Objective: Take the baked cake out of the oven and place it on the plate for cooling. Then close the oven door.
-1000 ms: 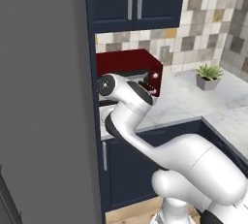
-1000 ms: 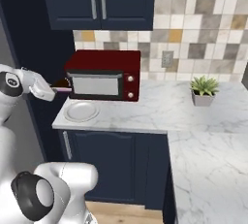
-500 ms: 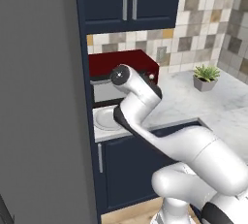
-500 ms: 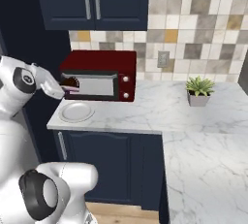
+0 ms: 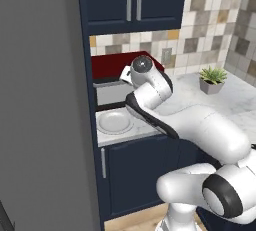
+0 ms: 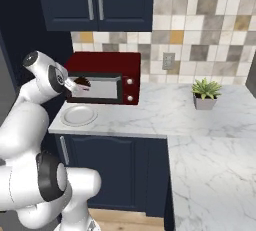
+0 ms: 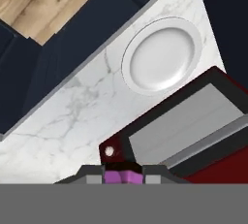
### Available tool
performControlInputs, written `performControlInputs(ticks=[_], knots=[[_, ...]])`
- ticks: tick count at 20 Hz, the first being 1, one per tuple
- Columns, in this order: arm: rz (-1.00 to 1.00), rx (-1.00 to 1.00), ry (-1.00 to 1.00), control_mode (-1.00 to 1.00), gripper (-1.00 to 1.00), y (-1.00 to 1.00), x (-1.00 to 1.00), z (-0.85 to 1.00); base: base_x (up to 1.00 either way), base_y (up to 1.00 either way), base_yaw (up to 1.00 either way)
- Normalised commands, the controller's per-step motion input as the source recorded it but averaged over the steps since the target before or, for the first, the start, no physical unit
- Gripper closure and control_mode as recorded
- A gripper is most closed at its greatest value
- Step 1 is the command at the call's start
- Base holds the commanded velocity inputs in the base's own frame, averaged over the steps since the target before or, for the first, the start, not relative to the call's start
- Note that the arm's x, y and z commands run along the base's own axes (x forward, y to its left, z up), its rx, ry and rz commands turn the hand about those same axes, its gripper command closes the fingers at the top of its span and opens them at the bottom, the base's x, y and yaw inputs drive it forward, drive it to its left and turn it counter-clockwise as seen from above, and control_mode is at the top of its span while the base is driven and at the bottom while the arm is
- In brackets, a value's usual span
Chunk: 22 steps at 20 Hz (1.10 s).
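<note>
Gripper reads clenched to me, before the red countertop oven. My hand view shows the plain white round plate empty.

base cams behind arm, left/right, both on tabletop; hand cam close, looking down past claw at it

The plate is plain white, round and shallow with a raised rim. It lies flat and bare on the marble tabletop, just in front of a red appliance with a grey door.
</note>
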Motion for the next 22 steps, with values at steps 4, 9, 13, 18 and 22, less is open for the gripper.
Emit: performControlInputs(ticks=[4, 9, 13, 18, 22], knots=[[0.2, 0.0, 0.13, -1.0, 1.0, 0.09, 0.2, -0.28, 0.0, 0.0, 0.0], [0.17, 0.0, 0.1, -1.0, 1.0, 0.25, 0.05, -0.34, 0.0, 0.0, 0.0], [0.13, 0.0, 0.04, -1.0, 1.0, 0.17, 0.15, -0.32, 0.0, 0.0, 0.0], [0.09, 0.0, 0.03, -1.0, 1.0, 0.1, 0.19, -0.37, 0.0, 0.0, 0.0], [0.1, 0.0, 0.04, -1.0, 1.0, 0.19, 0.17, -0.39, 0.0, 0.0, 0.0]])
